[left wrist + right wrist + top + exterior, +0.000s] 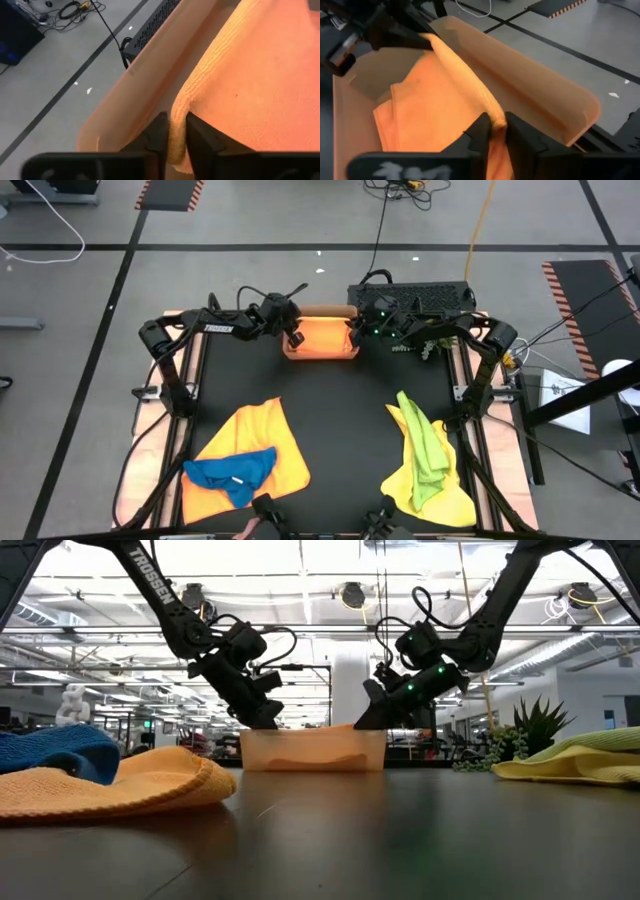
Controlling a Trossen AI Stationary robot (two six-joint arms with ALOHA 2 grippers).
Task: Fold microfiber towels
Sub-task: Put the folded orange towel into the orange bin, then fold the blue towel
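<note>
An orange microfiber towel [322, 336] lies folded inside the orange-brown tray [320, 311] at the table's far middle. My left gripper [296, 337] reaches into the tray's left end and my right gripper [353, 335] into its right end; each is shut on one end of the towel. A golden-yellow towel [258, 442] lies spread at the near left, and a blue towel [232, 472] is bunched on its near edge. At the near right a lime green towel [424, 442] lies across a yellow one [428, 485]. My left gripper pinches the orange towel's thick edge at its left end [178, 107] between its two fingers. The fingers slant down from the table's left. The edge stands up as a ridge between them, and the rest of the towel lies in the tray. My right gripper pinches the same raised edge at its right end [491, 111] between its two fingers, slanting down from the table's right. From there the edge runs as a raised ridge [455, 60] toward my left gripper. The towel's near part [420, 110] lies on the tray floor.
A black box [410, 294] with cables stands just beyond the tray at the far right. A small green plant sprig [500, 745] sits right of the tray. Bare black tabletop [340, 430] lies between the two towel piles.
</note>
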